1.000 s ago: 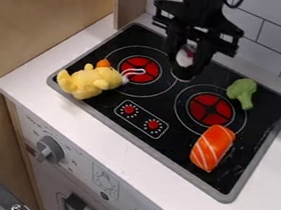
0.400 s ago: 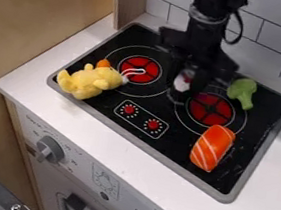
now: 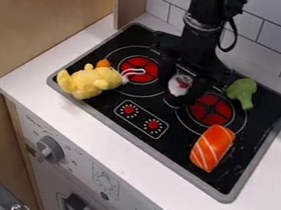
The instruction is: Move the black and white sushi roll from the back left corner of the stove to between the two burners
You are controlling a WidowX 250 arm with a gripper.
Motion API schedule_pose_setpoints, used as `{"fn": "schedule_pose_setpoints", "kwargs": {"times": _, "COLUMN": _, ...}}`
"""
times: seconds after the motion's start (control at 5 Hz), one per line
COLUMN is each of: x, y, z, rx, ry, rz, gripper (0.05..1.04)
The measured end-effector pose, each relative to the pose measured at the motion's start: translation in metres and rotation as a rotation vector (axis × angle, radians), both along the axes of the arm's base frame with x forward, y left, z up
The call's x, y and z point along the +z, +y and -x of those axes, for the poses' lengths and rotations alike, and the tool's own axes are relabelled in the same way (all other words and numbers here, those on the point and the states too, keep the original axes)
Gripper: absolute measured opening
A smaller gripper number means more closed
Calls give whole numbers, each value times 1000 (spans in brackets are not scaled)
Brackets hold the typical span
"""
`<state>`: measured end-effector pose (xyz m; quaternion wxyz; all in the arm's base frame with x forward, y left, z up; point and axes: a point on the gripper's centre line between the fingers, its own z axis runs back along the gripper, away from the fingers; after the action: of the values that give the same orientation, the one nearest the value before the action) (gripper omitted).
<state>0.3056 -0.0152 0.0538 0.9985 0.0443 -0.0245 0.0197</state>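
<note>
Your gripper [image 3: 180, 94], jaws open around white/red item [image 3: 179, 84], is L of broccoli [image 3: 242, 92] in cam view; salmon pc [image 3: 212, 148] below broccoli, yellow plush [image 3: 89, 82] far L of it.

White wall tiles [image 3: 272, 42] with dark grout rise beside a pale wooden panel [image 3: 47, 10].

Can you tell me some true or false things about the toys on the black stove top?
1. The black two-finger gripper holds a white-and-red object. False: its fingers are open around it.
2. The fluffy yellow plush toy touches the green toy broccoli. False: they lie far apart.
3. The orange, white-striped toy salmon lies nearer the broccoli than the plush toy. True.
4. The broccoli is inside a pot. False: it lies on the black stove top.
</note>
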Motion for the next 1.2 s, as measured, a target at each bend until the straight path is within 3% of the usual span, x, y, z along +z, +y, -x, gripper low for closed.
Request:
{"fn": "schedule_pose_setpoints", "kwargs": {"times": 0.2, "x": 0, "y": 2, "z": 2, "rx": 9, "ry": 12, "rz": 26, "gripper": 999}}
{"fn": "schedule_pose_setpoints", "kwargs": {"times": 0.4, "x": 10, "y": 1, "z": 5, "rx": 5, "ry": 14, "rz": 60, "gripper": 999}}
{"fn": "schedule_pose_setpoints", "kwargs": {"times": 0.8, "x": 53, "y": 7, "z": 7, "rx": 6, "ry": -51, "rz": 117, "gripper": 999}}
{"fn": "schedule_pose_setpoints", "kwargs": {"times": 1.2, "x": 74, "y": 17, "z": 14, "rx": -105, "ry": -28, "rz": 88, "gripper": 999}}
